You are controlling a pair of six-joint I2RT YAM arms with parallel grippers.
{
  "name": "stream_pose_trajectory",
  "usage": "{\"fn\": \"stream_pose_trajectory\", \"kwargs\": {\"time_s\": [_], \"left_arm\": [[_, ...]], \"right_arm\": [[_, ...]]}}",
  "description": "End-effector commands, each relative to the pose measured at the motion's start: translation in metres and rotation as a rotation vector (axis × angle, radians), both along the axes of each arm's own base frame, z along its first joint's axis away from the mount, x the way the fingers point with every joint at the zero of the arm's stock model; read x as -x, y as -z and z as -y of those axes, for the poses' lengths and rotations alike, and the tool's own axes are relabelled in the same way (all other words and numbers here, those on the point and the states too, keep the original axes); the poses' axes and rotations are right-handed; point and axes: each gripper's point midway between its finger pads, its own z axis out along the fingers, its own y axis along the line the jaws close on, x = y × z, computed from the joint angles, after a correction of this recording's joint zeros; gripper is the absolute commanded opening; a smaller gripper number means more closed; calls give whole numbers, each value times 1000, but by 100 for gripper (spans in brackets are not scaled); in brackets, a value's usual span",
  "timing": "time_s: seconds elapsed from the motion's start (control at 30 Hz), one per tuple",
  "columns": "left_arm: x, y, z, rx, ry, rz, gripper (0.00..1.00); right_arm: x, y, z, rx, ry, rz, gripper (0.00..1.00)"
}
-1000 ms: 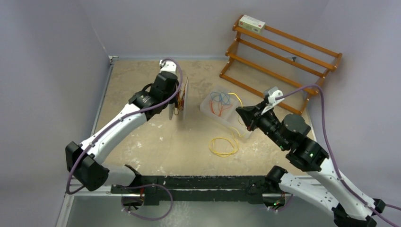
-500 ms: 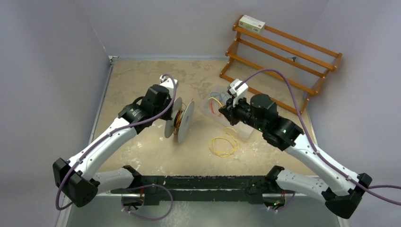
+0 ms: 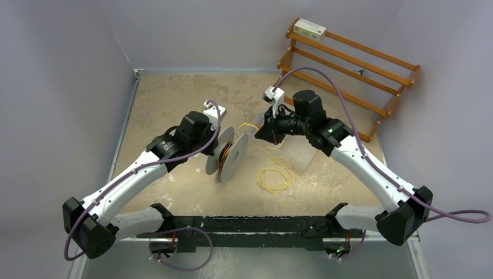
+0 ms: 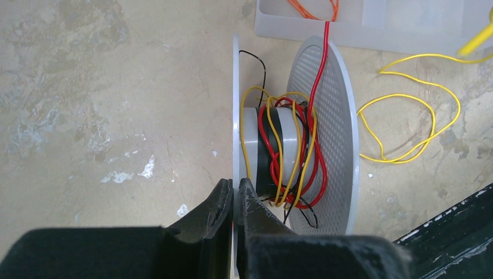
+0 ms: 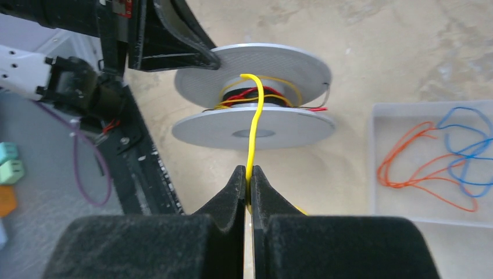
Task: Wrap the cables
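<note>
The yellow cable's free end sticks out from my right gripper [image 5: 249, 174], which is shut on it, toward a grey spool [image 5: 256, 131]. The spool also carries red, black and yellow windings [image 4: 279, 151]. The rest of the yellow cable lies in loose loops on the table [image 3: 273, 171], right of the spool. My left gripper [image 4: 235, 192] is shut on the rim of the spool's left flange and holds the spool [image 3: 229, 154] on edge. In the top view my right gripper [image 3: 260, 132] is just right of the spool.
A clear plastic tray [image 5: 430, 232] with orange and blue wires sits behind and right of the spool. A wooden rack [image 3: 349, 64] with a small box [image 3: 309, 28] stands at the back right. The dark base rail [image 3: 244, 224] runs along the near edge.
My right arm has swung left from the tray to the spool, carrying the yellow cable. My left arm has brought the spool nearer and to the right.
</note>
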Motion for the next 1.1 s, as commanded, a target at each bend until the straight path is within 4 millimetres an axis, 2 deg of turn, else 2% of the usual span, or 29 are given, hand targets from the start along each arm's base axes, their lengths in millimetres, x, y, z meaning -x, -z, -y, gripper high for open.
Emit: {"fn": "stream_pose_trajectory", "kwargs": {"time_s": [0.0,0.37,0.57,0.77,1.07], "left_arm": [[-15,-27,22,65,70,125,0],[-15,-23,33,58,122,127,0],[-12,-25,33,80,133,144,1],[-10,-19,35,85,146,129,1],[-8,-19,37,96,156,127,7]], "right_arm": [[14,-22,-14,-74,-72,-79,0],[18,-4,-36,-101,-142,-364,0],[6,21,-40,-39,-96,-484,0],[-1,35,-42,10,-69,-544,0],[-6,44,-46,27,-66,-577,0]]}}
